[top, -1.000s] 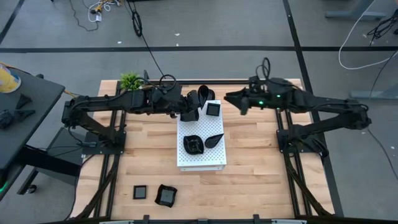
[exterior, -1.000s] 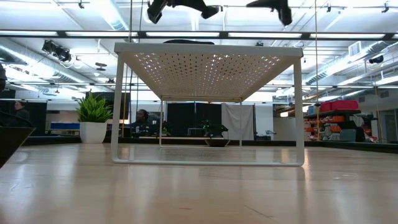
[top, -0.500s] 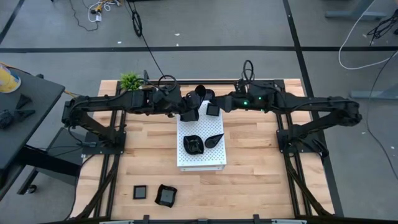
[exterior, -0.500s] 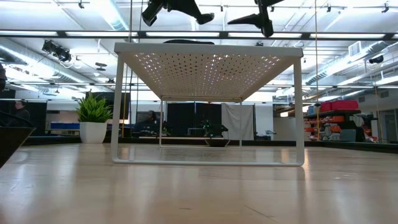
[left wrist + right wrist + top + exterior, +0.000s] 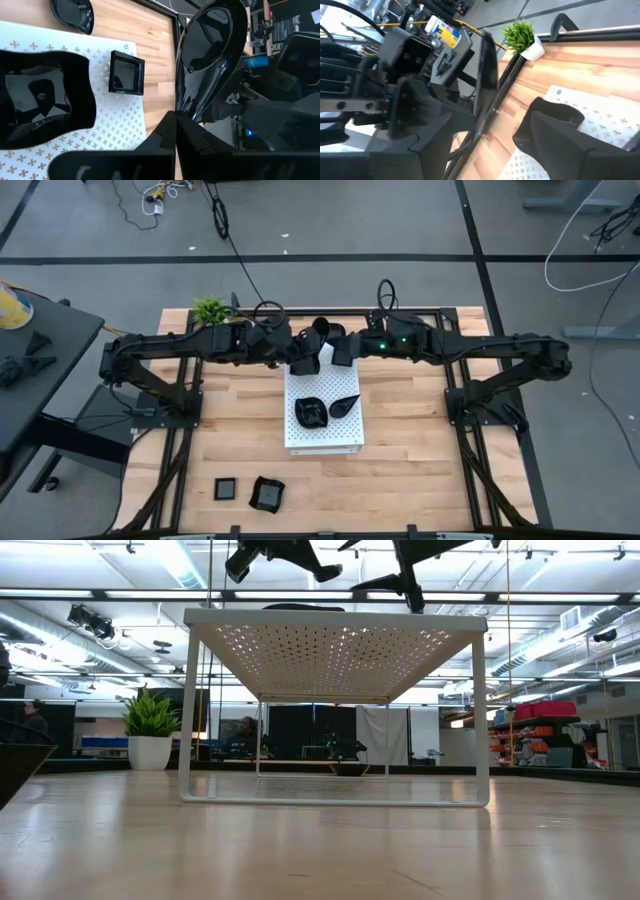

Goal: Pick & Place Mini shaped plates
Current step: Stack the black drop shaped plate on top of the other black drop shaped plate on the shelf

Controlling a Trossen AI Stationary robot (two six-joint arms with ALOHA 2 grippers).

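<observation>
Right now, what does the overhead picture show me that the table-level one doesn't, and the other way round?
Only the high view shows the dishes laid out: a wavy black plate and a leaf-shaped plate on top of the white board, plus a small square plate and a larger dark plate on the wooden table. Only the low view shows the board's underside and legs, and the room behind. Both show the board, with the left tool and right tool above it.
</observation>
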